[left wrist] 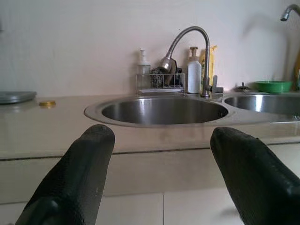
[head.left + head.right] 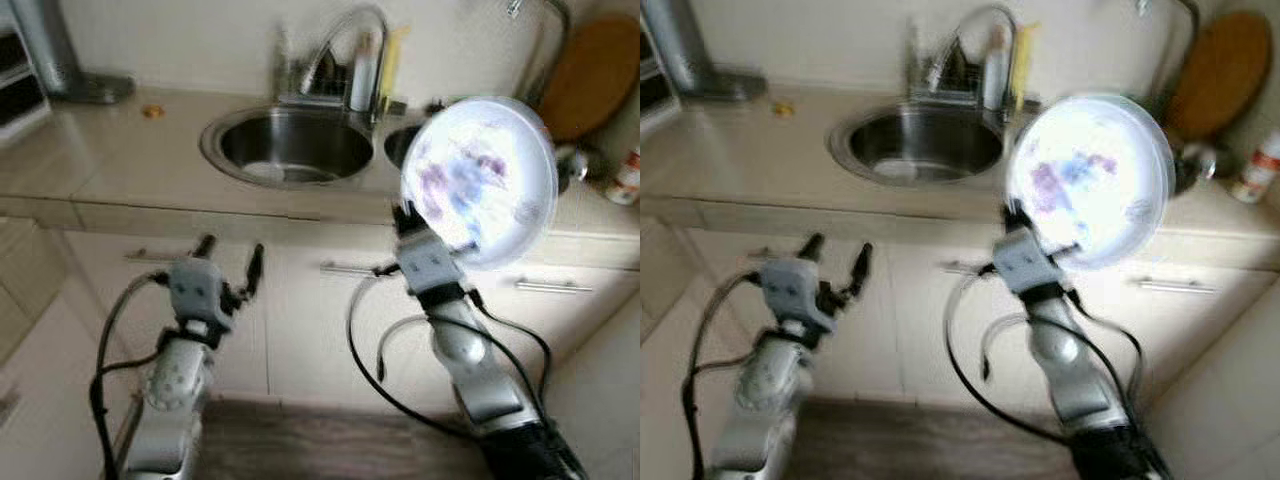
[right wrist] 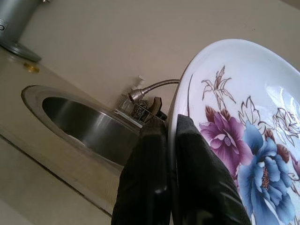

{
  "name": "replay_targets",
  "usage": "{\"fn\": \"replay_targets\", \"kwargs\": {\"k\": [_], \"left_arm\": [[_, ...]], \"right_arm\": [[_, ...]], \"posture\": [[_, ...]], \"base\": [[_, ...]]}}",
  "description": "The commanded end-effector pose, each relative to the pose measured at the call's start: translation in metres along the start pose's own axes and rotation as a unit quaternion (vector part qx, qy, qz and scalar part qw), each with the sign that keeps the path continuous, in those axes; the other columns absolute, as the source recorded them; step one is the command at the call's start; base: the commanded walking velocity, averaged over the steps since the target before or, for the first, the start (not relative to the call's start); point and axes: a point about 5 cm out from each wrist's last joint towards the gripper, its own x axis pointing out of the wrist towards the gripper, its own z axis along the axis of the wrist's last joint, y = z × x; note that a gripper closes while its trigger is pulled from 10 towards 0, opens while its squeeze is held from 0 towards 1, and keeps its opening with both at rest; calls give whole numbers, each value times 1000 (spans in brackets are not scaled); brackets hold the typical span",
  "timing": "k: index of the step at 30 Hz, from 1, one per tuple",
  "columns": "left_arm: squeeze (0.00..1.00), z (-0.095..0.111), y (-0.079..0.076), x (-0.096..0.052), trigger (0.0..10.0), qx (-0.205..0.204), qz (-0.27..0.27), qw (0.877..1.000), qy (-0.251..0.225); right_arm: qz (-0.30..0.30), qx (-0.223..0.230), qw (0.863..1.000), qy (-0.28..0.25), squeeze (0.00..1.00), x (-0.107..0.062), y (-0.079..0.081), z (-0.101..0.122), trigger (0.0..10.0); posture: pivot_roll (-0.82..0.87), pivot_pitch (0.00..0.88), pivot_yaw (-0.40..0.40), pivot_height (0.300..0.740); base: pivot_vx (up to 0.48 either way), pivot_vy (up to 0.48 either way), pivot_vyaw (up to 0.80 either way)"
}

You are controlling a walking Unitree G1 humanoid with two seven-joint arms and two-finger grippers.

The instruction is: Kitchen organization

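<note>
Step in hand, as I judge it: carrying a dish at the sink area, placement not yet done. The right pincer (image 2: 404, 222) is clamped on the rim of a round white ceramic plate with purple and blue flower print (image 2: 482, 180); in the right wrist view the 2 black fingers (image 3: 144, 183) sit 1 on each face of the rim, pressed tight. The plate is held up in the air, tilted near upright, printed face toward the head camera, in front of the beige stone worktop (image 2: 110, 150) edge and the second basin beside the round stainless steel sink (image 2: 290, 145).

The left pincer (image 2: 230, 258) hovers low in front of the cabinet fronts, fingers spread wide, holding nothing, pointed at the sink.

Next move, a guess: pick a spot (sink, worktop or storage; cannot tell which), then level the plate before lowering. The grip is on the rim only, so the plate could pivot or slip; slow wrist turn needed. The curved chrome faucet (image 2: 350, 40) and the white soap bottle (image 2: 362, 75) stand close behind the path, so clearance matters.

Plate look: glossy, shallow, thin rim, big flowers with fine line stems, glare washing out the head views. It looks clean and unchipped, as far as it shows.
</note>
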Motion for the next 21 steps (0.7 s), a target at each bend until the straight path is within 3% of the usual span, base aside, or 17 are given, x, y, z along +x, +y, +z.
{"fn": "replay_targets", "kwargs": {"k": [1,11,21], "left_arm": [[0,5,-10,4,10000,-5,-14,1000,-12],[0,5,-9,3,10000,-5,-14,1000,-13],[0,6,-11,3,10000,-5,-14,1000,-13]], "right_arm": [[-29,-14,999,4,0,0,-19,-5,10000],[-29,-13,999,3,0,2,-19,-5,10000],[-40,-3,999,13,0,5,-23,-8,10000]], "posture": [[49,0,-69,740],[50,0,-70,740],[55,0,-74,740]], "base": [[352,0,0],[356,0,0],[480,0,0]]}}
